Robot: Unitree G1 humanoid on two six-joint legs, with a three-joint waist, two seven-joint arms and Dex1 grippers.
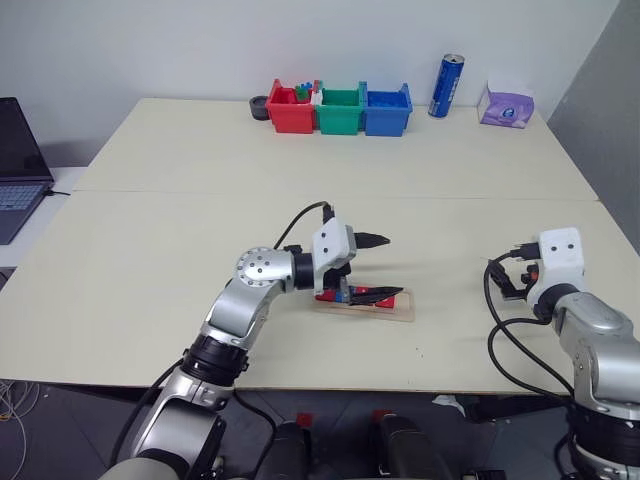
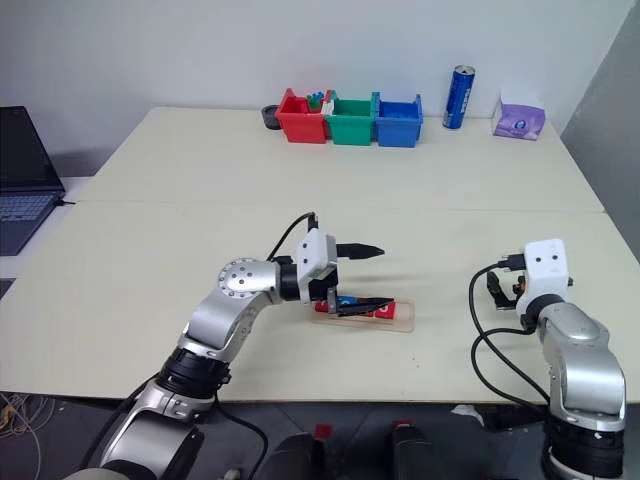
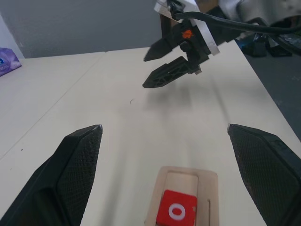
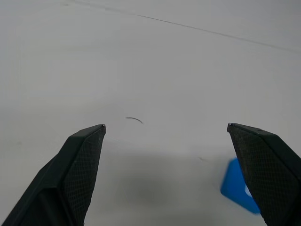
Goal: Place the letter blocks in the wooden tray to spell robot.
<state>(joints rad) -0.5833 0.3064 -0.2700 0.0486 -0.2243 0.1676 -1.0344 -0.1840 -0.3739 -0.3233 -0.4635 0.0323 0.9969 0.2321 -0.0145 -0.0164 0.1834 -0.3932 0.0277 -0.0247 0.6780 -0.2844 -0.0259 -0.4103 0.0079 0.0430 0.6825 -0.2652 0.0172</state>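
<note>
Wooden tray point(image 1: 404, 312) holds red, blue letter blocks point(image 3: 176, 211).

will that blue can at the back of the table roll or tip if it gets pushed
The blue can stands upright, tall and narrow, so a push up high would likely tip it. Once down, its round body would probably roll. Its smooth surface looks slippery.

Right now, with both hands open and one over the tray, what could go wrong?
1. The left hand hangs open right over the wooden tray; a dip could knock the seated red o block.
2. A blue block lies on the table by the right hand; closing off-centre could push it away.
</note>
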